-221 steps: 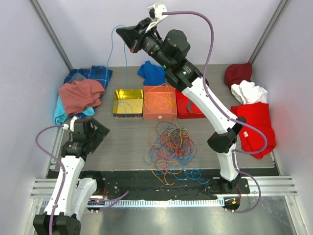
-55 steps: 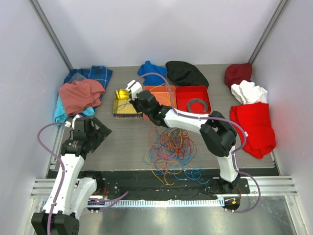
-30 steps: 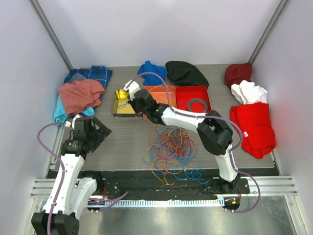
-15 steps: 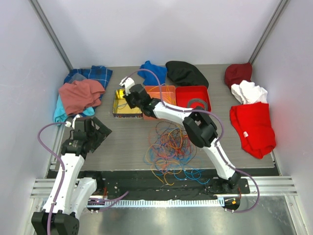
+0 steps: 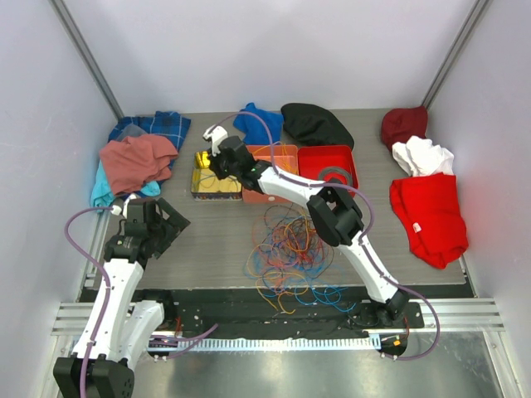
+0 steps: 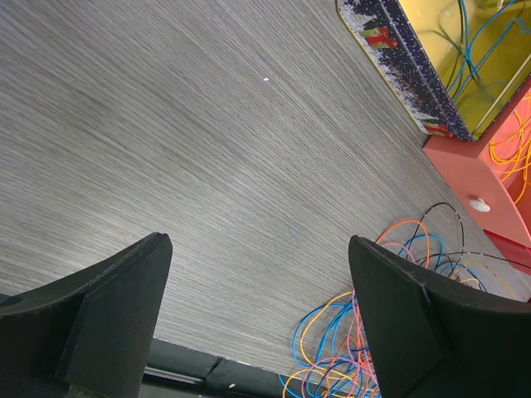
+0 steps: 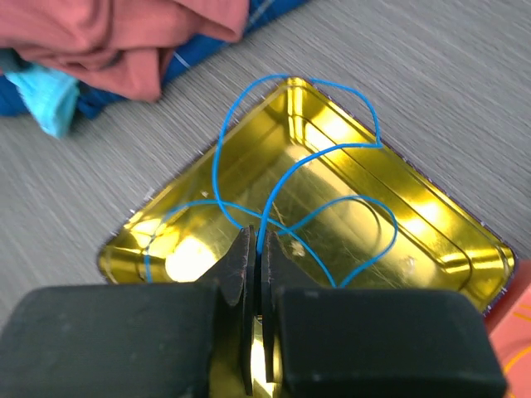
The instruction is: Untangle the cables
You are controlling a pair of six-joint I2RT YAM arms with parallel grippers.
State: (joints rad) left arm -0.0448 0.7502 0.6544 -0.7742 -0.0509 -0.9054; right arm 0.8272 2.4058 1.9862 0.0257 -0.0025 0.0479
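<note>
The right arm point(image 5: 286, 184) reaches far across the grey ribbed surface point(image 5: 216, 240) to the shiny gold rectangular tin tray point(image 7: 431, 224). The right jaws are clenched on a thin blue wire point(image 7: 214, 170), whose loops curl over the tray's floor and out to its far rim. At the left side the left arm point(image 5: 116, 282) hangs low, the left jaws spread wide with nothing between them, above bare surface. The tangle of orange, blue, yellow, red and dark cables point(image 5: 290, 249) lies mid-surface, just in front of the orange plastic tray point(image 5: 274, 195), which holds loose orange wires point(image 6: 506, 149). Beside it, a red tray point(image 5: 311, 166) holds a grey coiled ring point(image 5: 336, 176).
</note>
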